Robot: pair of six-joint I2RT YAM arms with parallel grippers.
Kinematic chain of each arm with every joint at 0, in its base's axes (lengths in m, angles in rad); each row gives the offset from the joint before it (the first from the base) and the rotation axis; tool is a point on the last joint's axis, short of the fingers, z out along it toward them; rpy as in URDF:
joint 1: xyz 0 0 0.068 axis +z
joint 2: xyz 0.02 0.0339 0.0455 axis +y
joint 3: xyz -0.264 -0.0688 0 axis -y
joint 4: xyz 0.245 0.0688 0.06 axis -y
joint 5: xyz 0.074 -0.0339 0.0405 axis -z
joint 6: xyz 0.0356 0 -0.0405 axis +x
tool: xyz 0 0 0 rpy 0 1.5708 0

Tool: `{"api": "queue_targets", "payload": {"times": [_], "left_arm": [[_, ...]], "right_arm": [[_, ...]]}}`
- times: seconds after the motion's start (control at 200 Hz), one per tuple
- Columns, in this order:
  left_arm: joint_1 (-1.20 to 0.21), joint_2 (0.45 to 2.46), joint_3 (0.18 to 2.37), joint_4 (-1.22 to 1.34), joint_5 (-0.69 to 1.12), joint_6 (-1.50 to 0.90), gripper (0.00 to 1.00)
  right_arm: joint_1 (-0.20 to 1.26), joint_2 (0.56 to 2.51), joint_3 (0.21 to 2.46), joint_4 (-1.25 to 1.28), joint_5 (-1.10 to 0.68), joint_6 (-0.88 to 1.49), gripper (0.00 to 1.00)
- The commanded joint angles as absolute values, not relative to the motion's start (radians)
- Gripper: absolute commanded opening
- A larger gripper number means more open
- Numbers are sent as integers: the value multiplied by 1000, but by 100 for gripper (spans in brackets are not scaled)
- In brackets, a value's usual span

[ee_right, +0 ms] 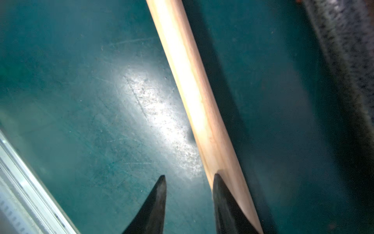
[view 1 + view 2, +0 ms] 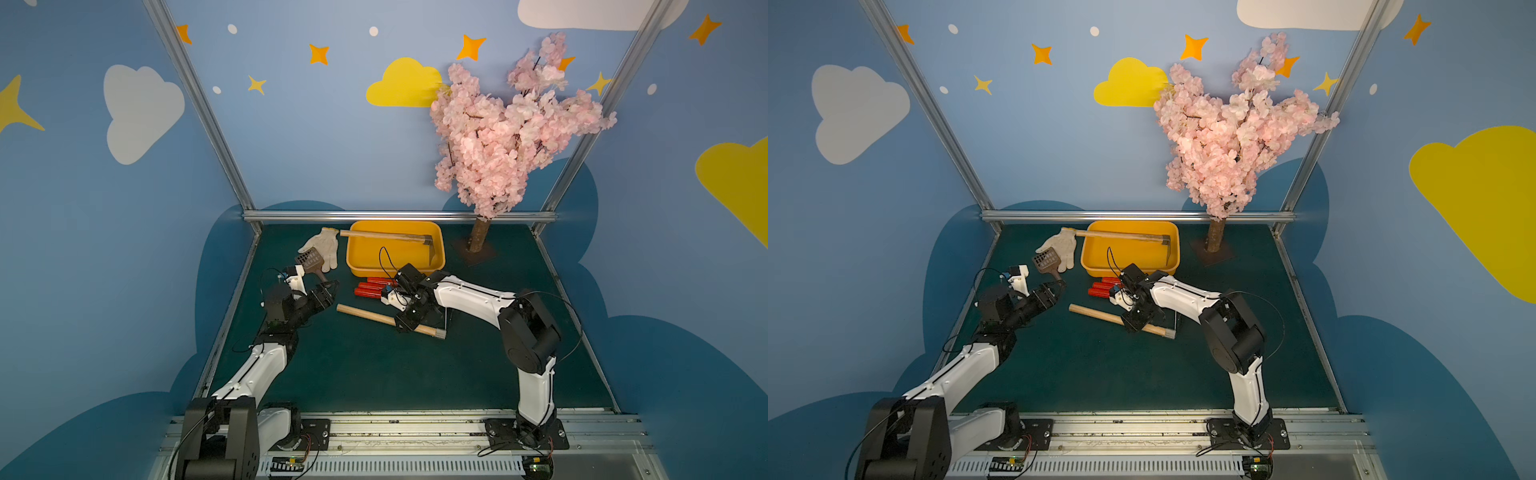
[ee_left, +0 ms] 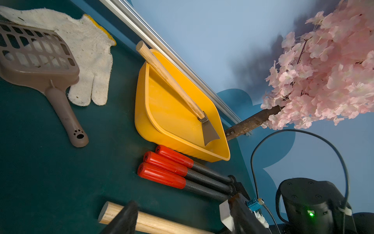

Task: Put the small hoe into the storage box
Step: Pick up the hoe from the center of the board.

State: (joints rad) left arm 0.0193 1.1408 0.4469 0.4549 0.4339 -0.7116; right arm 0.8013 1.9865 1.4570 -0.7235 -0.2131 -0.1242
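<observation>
The small hoe lies on the green mat, its wooden handle point(image 2: 365, 314) point(image 2: 1096, 313) running left to right. Its head shows just right of my right gripper. My right gripper point(image 2: 403, 326) point(image 1: 189, 175) is low over that handle and open. One fingertip point(image 1: 217, 182) overlaps the handle point(image 1: 192, 91); bare mat shows between the fingers. The yellow storage box point(image 2: 395, 223) point(image 3: 141, 113) stands behind it, with another wooden-handled, flat-bladed tool point(image 2: 386, 236) point(image 3: 172, 81) resting in it. My left gripper point(image 2: 328, 291) point(image 3: 184, 200) hovers open by the handle's left end.
Three red-handled tools point(image 2: 372, 286) point(image 3: 166, 168) lie side by side between the box and the hoe. A white glove point(image 2: 324, 245) and a brown slotted scoop point(image 2: 309, 262) lie left of the box. A pink blossom tree point(image 2: 478, 241) stands at the back right.
</observation>
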Motion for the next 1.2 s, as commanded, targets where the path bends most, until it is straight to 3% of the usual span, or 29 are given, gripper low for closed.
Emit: {"api": "queue_targets", "payload": {"times": [0.0,0.36,0.831,1.081,1.196], "left_arm": [[22,1145,458,471,446,-711,74],[24,1151,457,475,447,-706,74],[28,1191,469,468,447,-698,74],[29,1205,474,478,471,-710,74],[28,1194,460,477,475,-715,74]], "right_arm": [[787,2031,1456,-729,-142,-131,40],[770,1916,1402,-674,-120,-135,49],[756,2009,1418,-690,-148,-145,50],[755,2057,1432,-690,-168,-142,46],[756,2067,1434,-692,-166,-143,36]]}}
